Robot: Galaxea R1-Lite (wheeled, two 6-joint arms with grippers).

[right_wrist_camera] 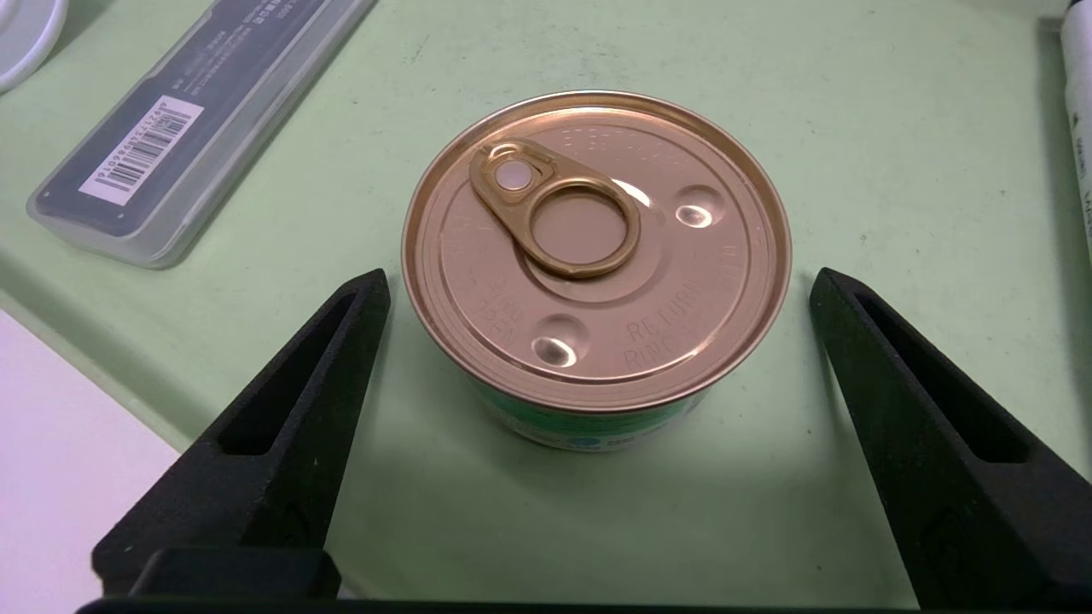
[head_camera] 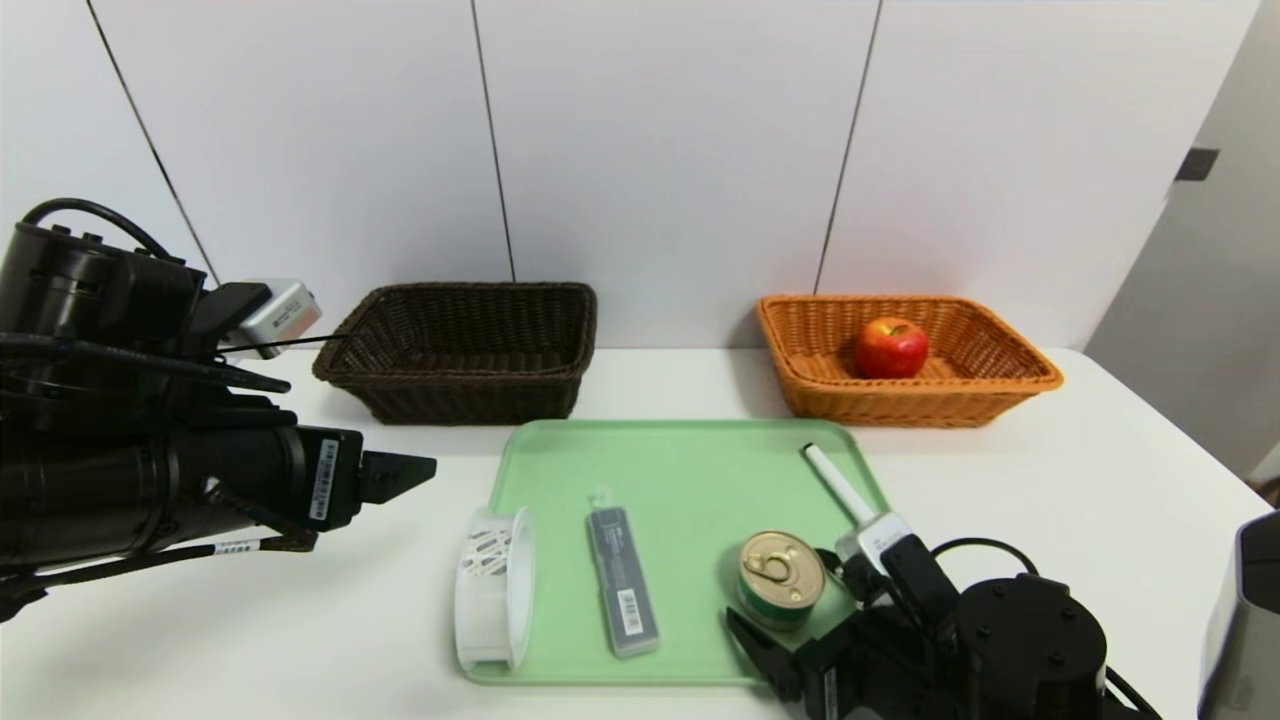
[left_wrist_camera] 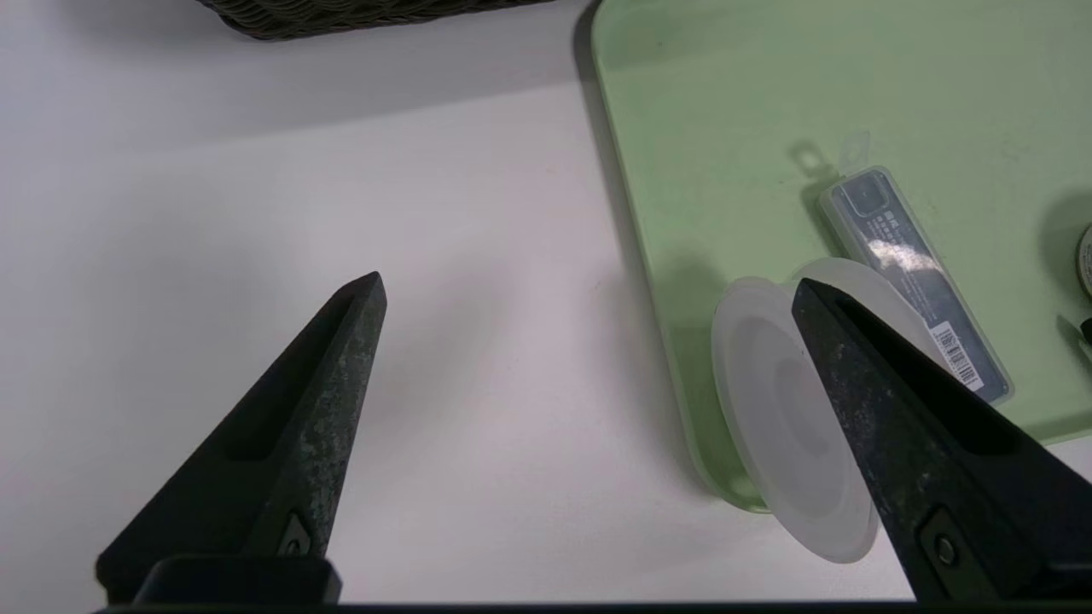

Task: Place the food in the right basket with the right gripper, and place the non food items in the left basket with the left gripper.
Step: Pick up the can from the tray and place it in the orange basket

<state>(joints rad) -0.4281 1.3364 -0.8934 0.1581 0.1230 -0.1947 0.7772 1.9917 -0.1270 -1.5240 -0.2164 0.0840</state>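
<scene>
A red apple [head_camera: 890, 347] lies in the orange right basket [head_camera: 900, 408]. The dark left basket [head_camera: 470, 402] holds nothing that I can see. On the green tray [head_camera: 680, 470] are a white tape roll [head_camera: 495, 588] standing on edge at the tray's left rim, a grey case [head_camera: 622, 580], a gold-lidded tin [head_camera: 781, 577] and a white pen [head_camera: 838, 484]. My right gripper [right_wrist_camera: 597, 275] is open, its fingers flanking the tin [right_wrist_camera: 595, 247] with a gap on each side. My left gripper [left_wrist_camera: 589, 281] is open over the bare table, just left of the tape roll [left_wrist_camera: 789, 426].
The tray sits mid-table in front of both baskets, which stand against the back wall. White table [head_camera: 1080, 480] spreads to the right of the tray. A grey object [head_camera: 1245, 620] stands at the near right edge.
</scene>
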